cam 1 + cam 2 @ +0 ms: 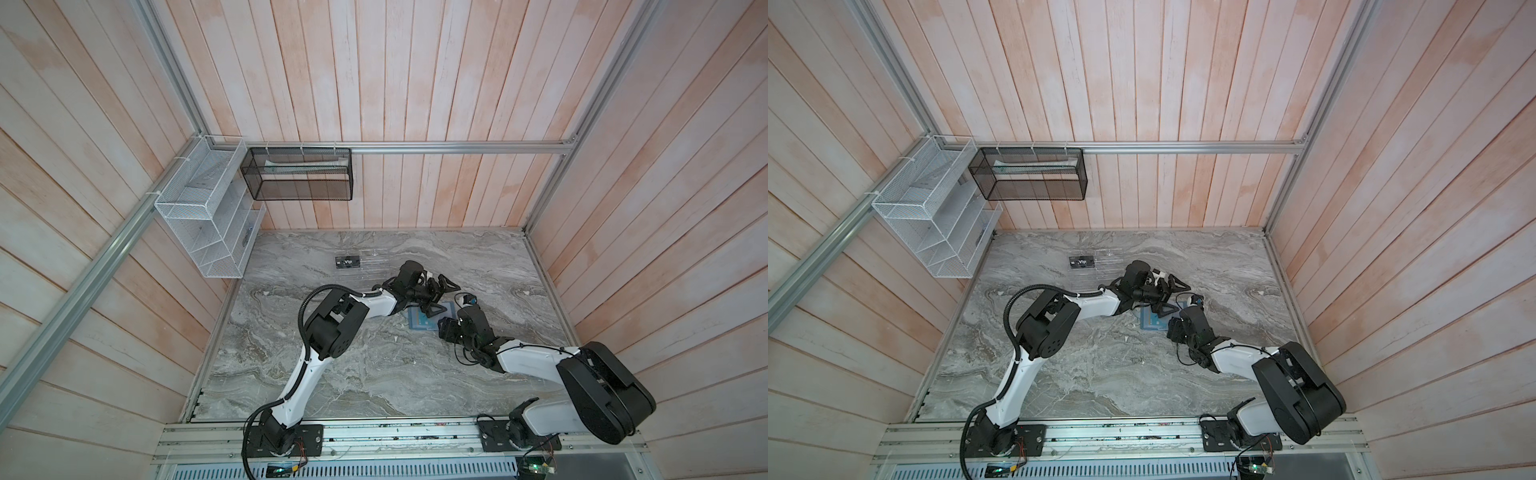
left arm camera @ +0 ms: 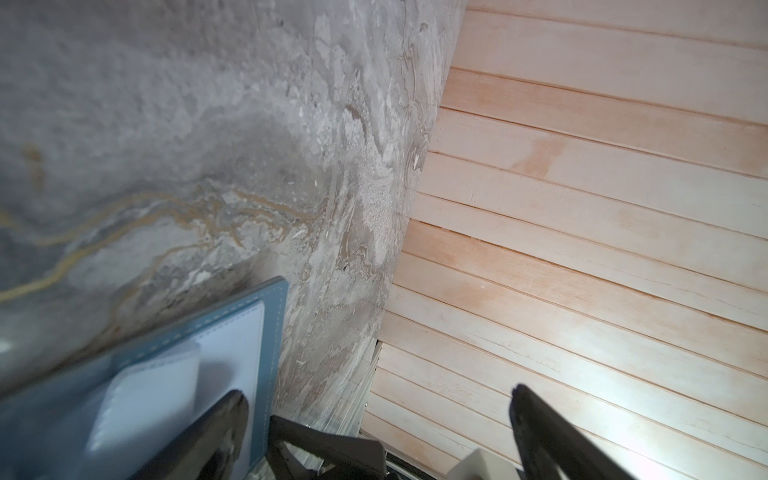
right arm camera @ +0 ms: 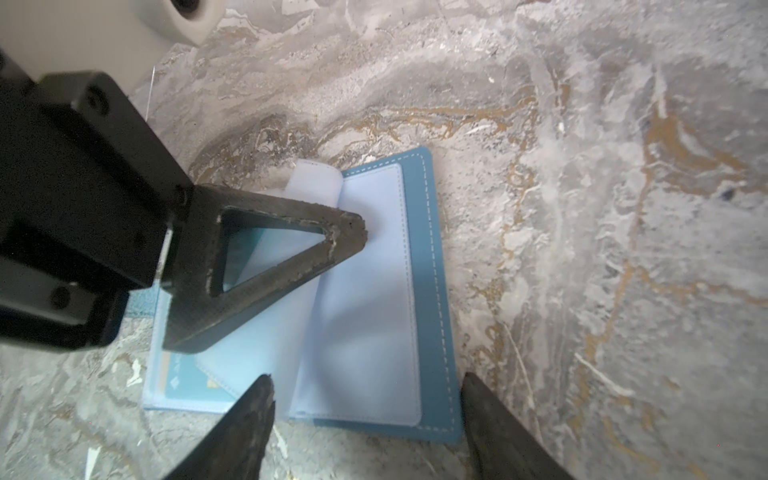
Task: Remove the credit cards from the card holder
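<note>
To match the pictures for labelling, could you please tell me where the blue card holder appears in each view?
Top view: the card holder lies open near the middle.
Top view: same spot, near the middle.
Left wrist: lower-left corner.
Right wrist: centre, pages open.
Shared landmark: the left gripper, with one triangular finger over the pages.

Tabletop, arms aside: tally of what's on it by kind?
Card holder: 1
Clear rack: 1
Cards showing: 2, the black card at the rack and a teal card in a holder sleeve
Total: 4; more cards may be hidden in the sleeves.
</note>
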Controlling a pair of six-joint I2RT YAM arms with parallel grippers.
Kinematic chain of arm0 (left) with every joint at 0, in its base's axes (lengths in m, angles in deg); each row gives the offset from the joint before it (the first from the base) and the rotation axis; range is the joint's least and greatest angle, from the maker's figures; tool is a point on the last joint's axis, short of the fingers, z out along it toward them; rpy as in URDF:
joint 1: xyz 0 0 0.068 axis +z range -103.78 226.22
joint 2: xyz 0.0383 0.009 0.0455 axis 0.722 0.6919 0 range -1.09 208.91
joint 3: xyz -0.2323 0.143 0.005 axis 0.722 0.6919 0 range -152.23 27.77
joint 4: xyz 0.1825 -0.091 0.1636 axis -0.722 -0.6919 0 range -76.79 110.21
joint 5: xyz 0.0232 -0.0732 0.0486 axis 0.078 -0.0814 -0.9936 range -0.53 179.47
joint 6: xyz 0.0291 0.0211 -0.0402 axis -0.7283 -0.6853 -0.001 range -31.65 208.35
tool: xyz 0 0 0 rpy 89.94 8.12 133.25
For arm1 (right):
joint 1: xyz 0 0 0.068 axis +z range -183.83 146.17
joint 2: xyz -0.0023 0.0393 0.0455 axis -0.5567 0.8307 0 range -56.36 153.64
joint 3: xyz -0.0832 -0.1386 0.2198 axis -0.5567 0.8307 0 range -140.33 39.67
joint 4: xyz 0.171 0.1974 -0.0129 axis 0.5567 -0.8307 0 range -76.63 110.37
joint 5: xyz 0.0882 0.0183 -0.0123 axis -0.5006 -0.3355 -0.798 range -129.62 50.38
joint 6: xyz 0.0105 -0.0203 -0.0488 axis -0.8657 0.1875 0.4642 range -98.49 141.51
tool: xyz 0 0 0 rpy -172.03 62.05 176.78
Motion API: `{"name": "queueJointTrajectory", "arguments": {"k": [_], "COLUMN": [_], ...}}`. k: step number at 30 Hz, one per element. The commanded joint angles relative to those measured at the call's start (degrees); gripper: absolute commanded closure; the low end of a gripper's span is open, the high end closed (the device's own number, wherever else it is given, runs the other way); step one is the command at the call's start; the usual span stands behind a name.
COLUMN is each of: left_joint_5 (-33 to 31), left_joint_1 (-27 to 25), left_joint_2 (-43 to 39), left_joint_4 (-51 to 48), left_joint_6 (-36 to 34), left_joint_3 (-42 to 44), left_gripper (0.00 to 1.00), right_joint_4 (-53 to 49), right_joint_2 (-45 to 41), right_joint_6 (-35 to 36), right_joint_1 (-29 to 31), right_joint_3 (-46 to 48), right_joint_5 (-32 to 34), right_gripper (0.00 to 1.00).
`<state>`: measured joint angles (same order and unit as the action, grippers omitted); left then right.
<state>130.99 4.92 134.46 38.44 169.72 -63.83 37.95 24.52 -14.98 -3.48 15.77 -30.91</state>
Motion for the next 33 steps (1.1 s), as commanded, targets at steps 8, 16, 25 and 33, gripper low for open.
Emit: {"name": "queueJointTrajectory", "arguments": {"k": [8, 16, 25, 33], "left_joint_5": [-0.74, -1.09, -1.44, -2.11], "left_joint_1": [0.34, 1.14, 3.21, 5.41], "left_joint_2": [-3.2, -4.17, -7.1, -12.55], "left_joint_4": [0.1, -0.53, -1.99, -6.03], "left_joint_6": [-0.06, -0.32, -1.44, -6.07], "left_joint_3": [-0.4, -0.52, -0.42, 3.96], "left_gripper": [0.0, 0.0, 0.0, 0.0], "right_joint_4": [-0.31, -0.53, -1.5, -0.91], "right_joint_2": [4.26, 5.37, 7.35, 9.23], "right_joint_6": [-2.45, -3.76, -4.72, -4.91], "right_joint_1": [0.41, 0.37, 0.41, 0.33], "right_joint_3": [-2.34, -1.15, -0.8, -0.76], "right_joint_5": [2.97, 3.36, 4.74, 4.79], "right_gripper": [0.29, 0.29, 0.29, 0.29]}}
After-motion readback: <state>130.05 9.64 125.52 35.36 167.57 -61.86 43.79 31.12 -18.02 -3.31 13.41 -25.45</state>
